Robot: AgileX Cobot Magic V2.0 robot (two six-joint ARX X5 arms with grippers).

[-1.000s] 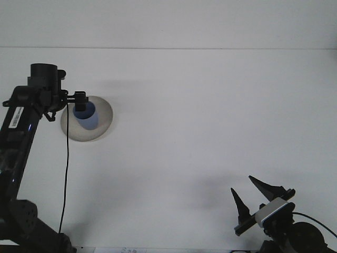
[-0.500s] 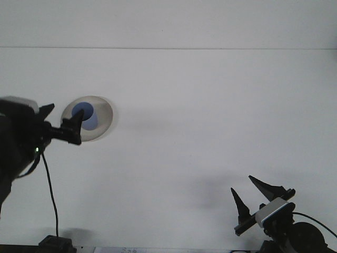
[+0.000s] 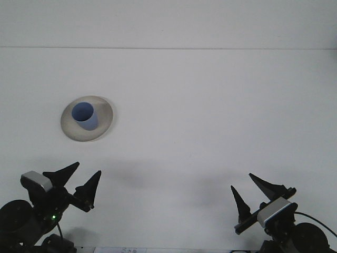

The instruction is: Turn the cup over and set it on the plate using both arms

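Observation:
A blue cup [image 3: 85, 116] stands mouth up on the pale round plate [image 3: 103, 122] at the left of the white table. My left gripper [image 3: 80, 177] is raised well above the table at the bottom left, well in front of the plate, open and holding nothing. At the bottom right my right gripper [image 3: 250, 191] is also open and holds nothing, far from the cup.
The white table [image 3: 210, 105] stretches back to a wall line at the far edge. Both arm bases sit at the bottom corners, with a white strip along the front edge.
My left arm has let go of the cup, drawn back from the plate and risen a little at the bottom left. The cup stays on the plate. The right arm has not moved.

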